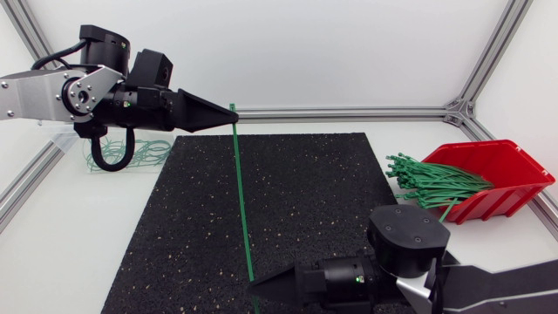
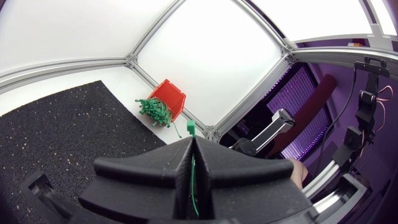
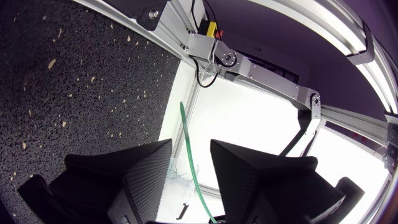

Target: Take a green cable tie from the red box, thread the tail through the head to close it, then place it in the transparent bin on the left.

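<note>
A long green cable tie (image 1: pixel 241 192) hangs taut over the black mat (image 1: pixel 331 192) between my two grippers. My left gripper (image 1: pixel 234 113) at the mat's far edge is shut on the tie's upper end, and the head (image 2: pixel 191 129) pokes out past its tips (image 2: pixel 191 146). At the mat's near edge my right gripper (image 1: pixel 255 286) is at the tie's lower end. In the right wrist view the tie (image 3: pixel 185 130) runs between the fingers (image 3: pixel 143 171), which stand apart with a gap, so the gripper (image 3: pixel 189 149) is open.
The red box (image 1: pixel 497 179) lies at the right with a bundle of green ties (image 1: pixel 432 183) spilling out toward the mat; it also shows as the red box (image 2: pixel 169 96) ahead of my left gripper. Closed green ties (image 1: pixel 144 155) lie at the far left, behind my left arm.
</note>
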Robot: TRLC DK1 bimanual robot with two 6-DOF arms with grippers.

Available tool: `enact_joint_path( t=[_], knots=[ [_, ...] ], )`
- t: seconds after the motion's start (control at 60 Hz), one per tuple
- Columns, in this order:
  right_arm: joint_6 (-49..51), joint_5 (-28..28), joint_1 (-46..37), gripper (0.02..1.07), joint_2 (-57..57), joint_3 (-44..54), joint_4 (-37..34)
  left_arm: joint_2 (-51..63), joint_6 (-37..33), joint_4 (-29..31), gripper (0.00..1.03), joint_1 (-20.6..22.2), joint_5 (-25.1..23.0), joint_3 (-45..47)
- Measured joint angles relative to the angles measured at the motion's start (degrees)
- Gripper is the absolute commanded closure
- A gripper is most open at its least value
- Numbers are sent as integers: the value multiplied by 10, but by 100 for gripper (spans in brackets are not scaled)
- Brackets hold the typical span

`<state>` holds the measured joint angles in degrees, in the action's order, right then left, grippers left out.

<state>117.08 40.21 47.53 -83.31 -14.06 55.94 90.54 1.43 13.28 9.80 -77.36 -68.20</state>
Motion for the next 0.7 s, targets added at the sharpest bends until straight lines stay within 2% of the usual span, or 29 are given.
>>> enact_joint_path(
  t=[0.467, 0.7],
  knots=[
    [2, -25, 0, 84, -12, 0, 0, 0, 0, 0, 100, 2, 0, 0],
    [4, -25, 0, 101, -11, 0, 0, 0, 0, 2, 100, 4, 0, 0]
  ],
)
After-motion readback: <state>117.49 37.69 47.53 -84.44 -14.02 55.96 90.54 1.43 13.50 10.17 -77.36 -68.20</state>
